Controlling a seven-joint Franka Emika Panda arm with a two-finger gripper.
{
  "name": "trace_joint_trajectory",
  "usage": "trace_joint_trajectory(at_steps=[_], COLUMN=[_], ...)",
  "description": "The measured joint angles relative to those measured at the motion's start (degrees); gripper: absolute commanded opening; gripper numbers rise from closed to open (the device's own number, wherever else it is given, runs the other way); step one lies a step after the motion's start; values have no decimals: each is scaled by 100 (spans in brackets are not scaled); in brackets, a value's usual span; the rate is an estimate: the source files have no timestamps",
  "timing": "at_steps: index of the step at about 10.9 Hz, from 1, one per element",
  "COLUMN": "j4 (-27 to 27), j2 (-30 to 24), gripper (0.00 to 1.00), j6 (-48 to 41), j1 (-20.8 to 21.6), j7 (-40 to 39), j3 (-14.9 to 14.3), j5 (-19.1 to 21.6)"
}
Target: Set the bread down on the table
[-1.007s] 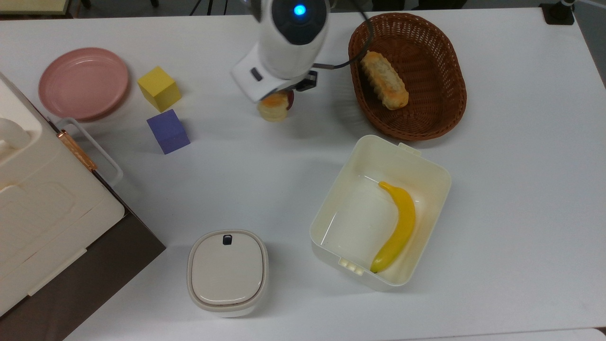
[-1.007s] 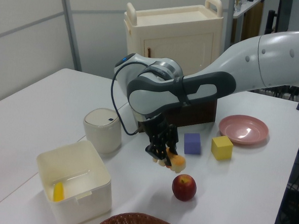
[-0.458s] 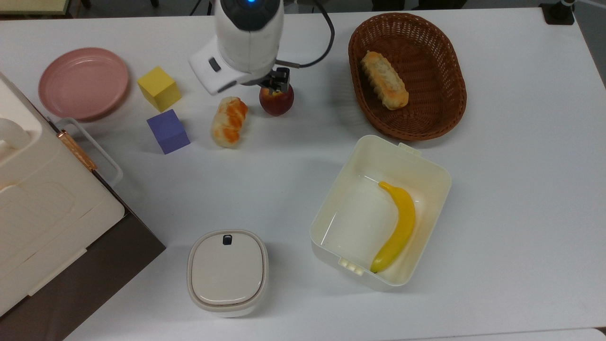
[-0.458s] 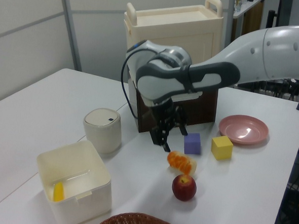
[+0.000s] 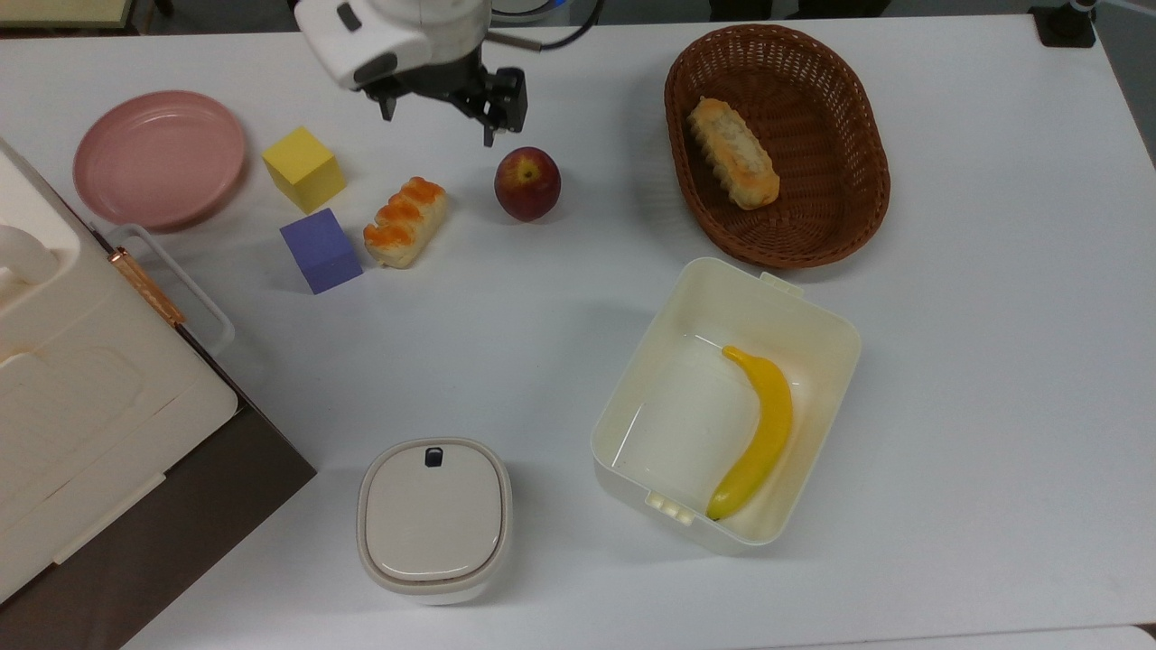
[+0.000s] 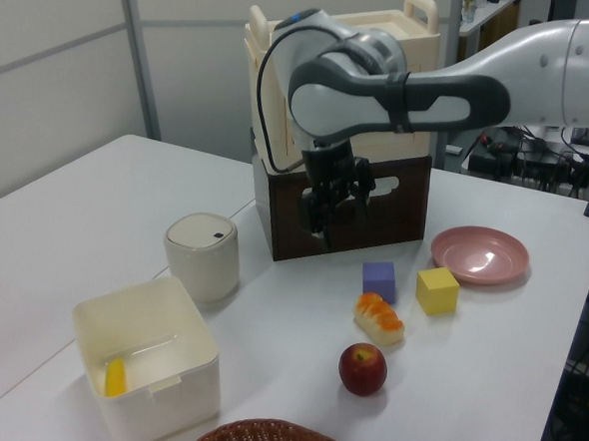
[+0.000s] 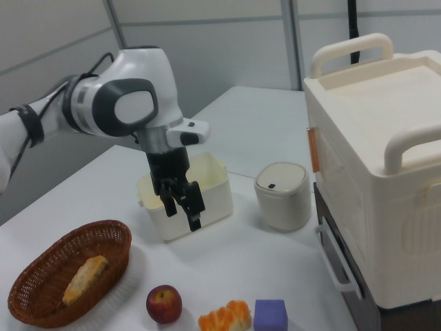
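Note:
The bread (image 5: 405, 222) is a short pale bun with orange toasted patches. It lies on the white table (image 5: 993, 361) between a purple cube and an apple, also seen in the left view (image 6: 379, 319) and the right view (image 7: 224, 317). My gripper (image 5: 442, 110) hangs open and empty above the table, up and to the right of the bread in the top view, well clear of it. The left view shows the gripper (image 6: 337, 208) raised in front of the cabinet, and in the right view the gripper (image 7: 182, 212) appears in front of the cream bin, well away from the bread.
An apple (image 5: 526, 184) sits just right of the bread in the top view, with a purple cube (image 5: 321, 250) and a yellow cube (image 5: 303, 168) on its left. Further off are a pink plate (image 5: 159, 158), a wicker basket (image 5: 880, 194) holding a longer loaf (image 5: 733, 165), a cream bin (image 5: 840, 334) with a banana (image 5: 759, 433), a lidded canister (image 5: 433, 519) and a cabinet (image 5: 81, 406).
The gripper let go of the bread, which dropped and rolled toward the purple cube. The open gripper then rose and moved to the top view's upper left.

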Motion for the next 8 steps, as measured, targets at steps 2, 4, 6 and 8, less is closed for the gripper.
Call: trace_joint_trajectory(at_steps=[2,4,6,8], j4=[17,26,23,16], j2=[-154,-380,-663,-780], gripper=[100,100,100,100], j6=[0,0,0,0], j1=[35,61,52,14], j7=[0,0,0,-6], j3=[62,69,53,30], j5=[39,47,122,281])
